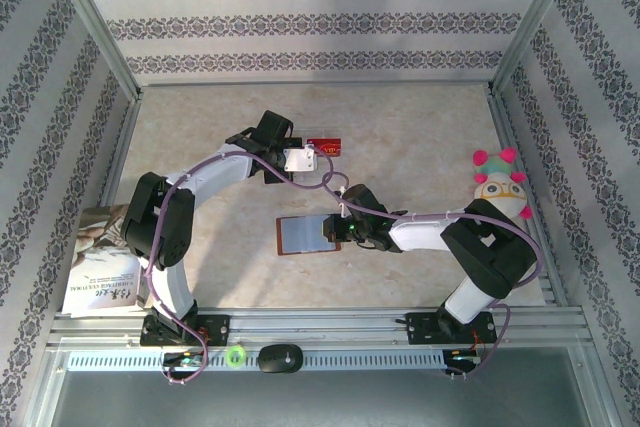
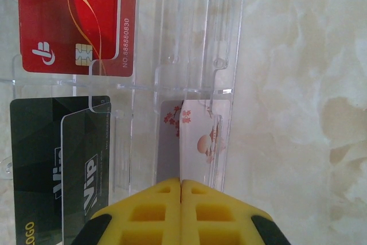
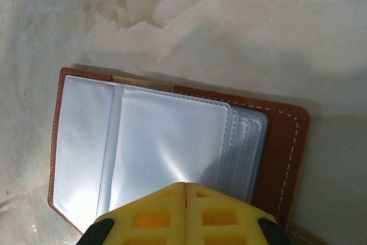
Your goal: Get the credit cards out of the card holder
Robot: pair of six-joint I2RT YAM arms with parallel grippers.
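Closed jaws overlook three cards [image 2: 74, 21] [image 2: 40, 159] [image 2: 198, 136], one card holder [image 3: 289, 142].

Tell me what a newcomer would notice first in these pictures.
The open brown card holder lies mid-table under the right fingers, its clear sleeves looking empty. Ahead of the left fingers, a clear tray holds a red card and a black card. A plush toy stands at the right wall.

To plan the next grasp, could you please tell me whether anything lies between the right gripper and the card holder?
Nothing visible does. The right gripper, fingertips together, hangs directly at the near edge of the open card holder, over its clear sleeves, with no other object between them.
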